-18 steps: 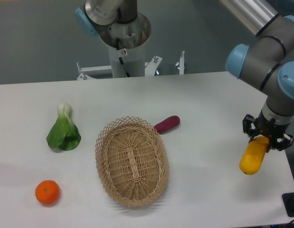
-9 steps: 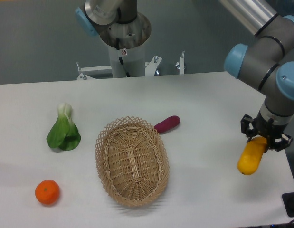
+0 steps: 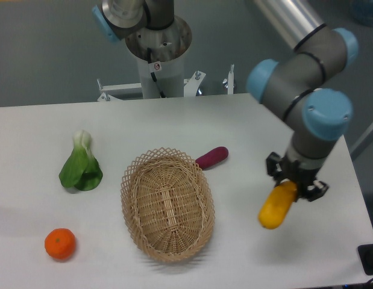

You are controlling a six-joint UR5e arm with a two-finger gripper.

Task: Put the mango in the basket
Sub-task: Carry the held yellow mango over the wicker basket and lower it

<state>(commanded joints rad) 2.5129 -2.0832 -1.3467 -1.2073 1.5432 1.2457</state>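
Claw fingers clamp the upper end of the mango at the right of the frame, below the arm's grey wrist and blue-capped joints. The mango hangs beneath the black fingers with its long axis steeply tilted: the gripped end sits up and to the right, while the free rounded end points down and to the left, toward the lower middle of the frame. Whether its low tip touches the white desk cannot be told from this view; it appears lifted.

Left of the mango, well apart from it, lies the basket in the centre of the frame, an oval of tan wicker with a lattice rim, its long axis running from upper left to lower right. Nothing shows inside it but its woven floor.

Just beside the basket's upper right rim rests a purple-red sweet potato, slanted up to the right. Farther out, at the left of the frame, a green leafy vegetable with a pale stem lies on the desk, and a tangerine sits near the lower left corner.
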